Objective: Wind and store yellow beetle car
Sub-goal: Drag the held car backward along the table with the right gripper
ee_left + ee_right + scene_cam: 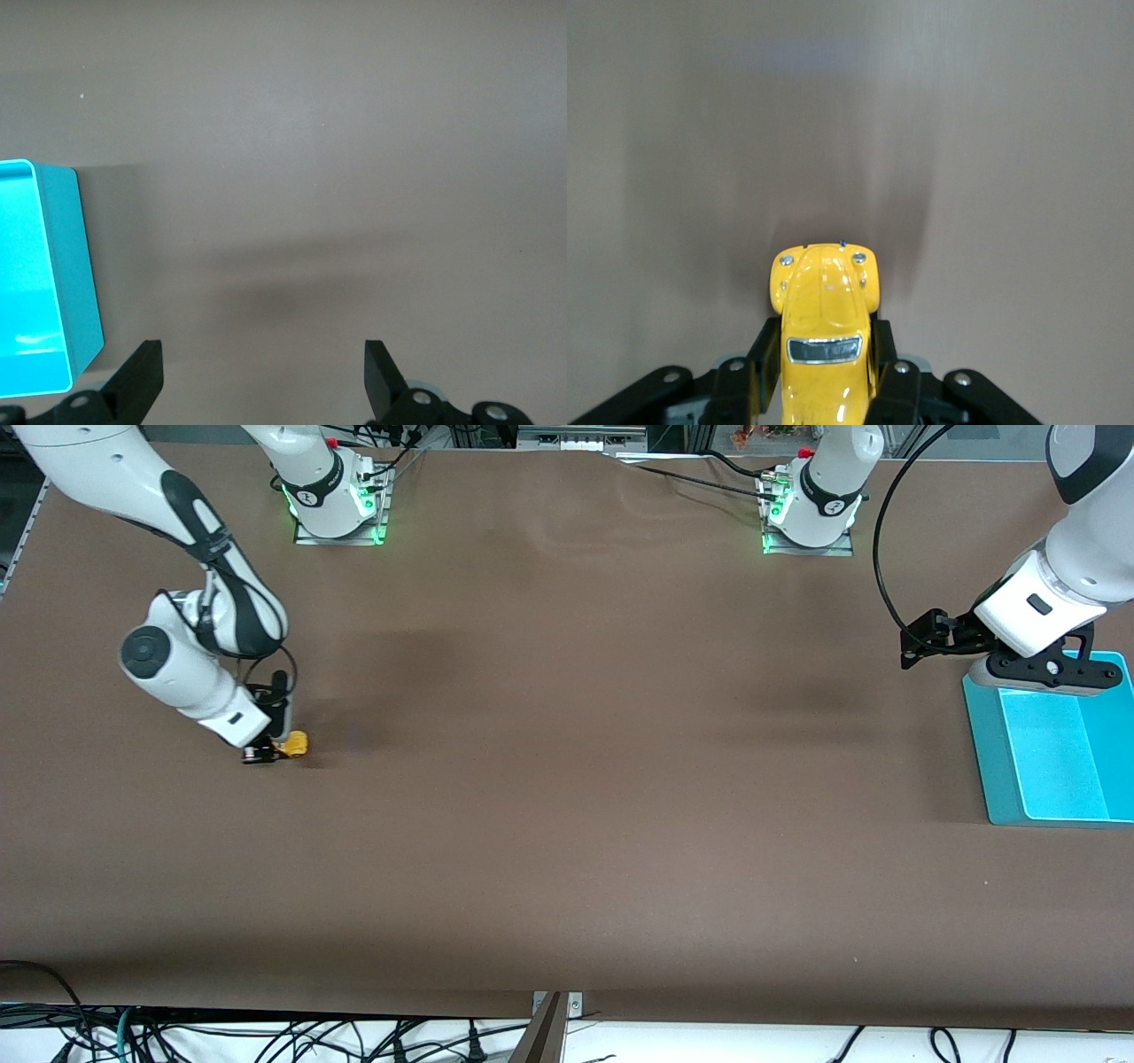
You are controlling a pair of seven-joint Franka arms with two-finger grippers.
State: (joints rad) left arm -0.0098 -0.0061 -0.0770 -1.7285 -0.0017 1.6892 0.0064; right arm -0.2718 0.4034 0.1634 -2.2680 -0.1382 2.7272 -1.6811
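The yellow beetle car is a tiny yellow toy with a rounded body and a dark windscreen, low at the table toward the right arm's end. My right gripper is shut on the car, one black finger on each side of its body. In the right wrist view the car points away from the camera, its nose past my fingertips. My left gripper is open and empty, up in the air beside the turquoise bin. In the left wrist view it hangs over bare table.
A turquoise open bin stands at the left arm's end of the table; its corner shows in the left wrist view. The brown table stretches between the two arms. Cables hang below its front edge.
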